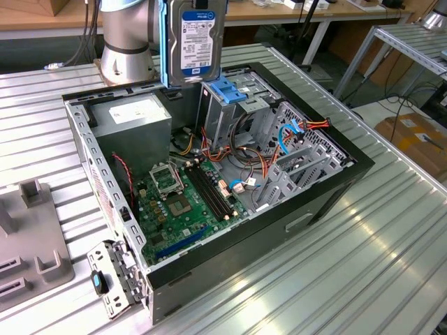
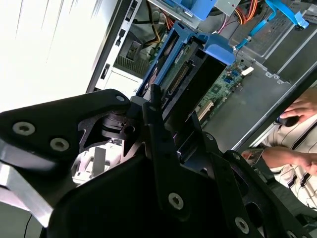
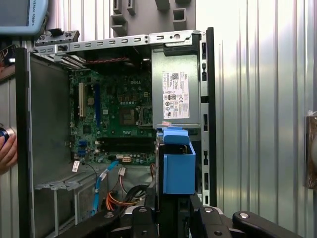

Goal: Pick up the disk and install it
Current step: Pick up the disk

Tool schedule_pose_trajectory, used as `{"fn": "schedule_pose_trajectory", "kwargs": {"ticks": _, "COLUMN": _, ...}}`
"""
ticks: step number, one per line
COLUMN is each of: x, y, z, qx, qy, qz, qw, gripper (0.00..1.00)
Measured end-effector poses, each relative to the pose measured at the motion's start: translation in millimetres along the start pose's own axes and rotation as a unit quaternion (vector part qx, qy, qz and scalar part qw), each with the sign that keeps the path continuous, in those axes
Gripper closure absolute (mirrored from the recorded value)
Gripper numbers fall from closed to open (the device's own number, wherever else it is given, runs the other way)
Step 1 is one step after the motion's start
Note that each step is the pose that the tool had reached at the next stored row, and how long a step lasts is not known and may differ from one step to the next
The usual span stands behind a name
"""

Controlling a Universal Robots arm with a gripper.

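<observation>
Disk: a flat silver-grey disk (image 1: 195,38) with a white label and a blue top band, held upright on its edge above the far end of the open case
Fingers: two black fingers (image 2: 157,130) are closed on the disk from both sides, so it hangs in their grip
Carrier: a blue plastic carrier (image 3: 178,168) wraps the disk's sides and goes with it
Case: a black desktop computer case (image 1: 314,199) lies on its side with the open side facing up
Inside the case: a grey power supply (image 1: 133,118) with a white sticker fills the far corner on the exterior view's left; a green motherboard (image 1: 185,202) covers the floor; orange, red and blue cables (image 1: 269,160) run loose across the middle
Cage: a tall metal drive cage with a blue handle (image 1: 225,91) stands just beside the power supply, and the disk's lower edge hangs close above the handle; I cannot tell whether they touch
Edges: the case's raised walls frame all four sides; the disk is near the far wall
Room around: the case rests on a ribbed metal worktop (image 1: 363,265), with a broad stretch of it on the exterior view's right; a grey fixture (image 1: 28,244) sits on the exterior view's left, apart from the case
Arm base: the silver robot base (image 1: 126,42) stands behind the case
Person: a hand (image 2: 302,109) and a striped sleeve appear beyond the case's outer wall in the second wrist view
</observation>
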State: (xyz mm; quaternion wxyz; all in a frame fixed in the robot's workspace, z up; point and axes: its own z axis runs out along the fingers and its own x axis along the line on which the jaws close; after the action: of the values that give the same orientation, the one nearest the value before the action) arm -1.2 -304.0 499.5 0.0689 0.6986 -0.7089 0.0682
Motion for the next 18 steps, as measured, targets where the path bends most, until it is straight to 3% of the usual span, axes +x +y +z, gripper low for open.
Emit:
{"fn": "schedule_pose_trajectory", "kwargs": {"ticks": 5, "x": -0.4, "y": -10.3, "z": -0.1, "qx": 0.0, "qy": 0.0002, "qz": 0.0, "qw": 1.0, "gripper": 0.65}}
{"fn": "schedule_pose_trajectory", "kwargs": {"ticks": 18, "x": -0.5, "y": -13.0, "z": -0.1, "qx": 0.0, "qy": 0.0001, "qz": 0.0, "qw": 1.0, "gripper": 0.65}}
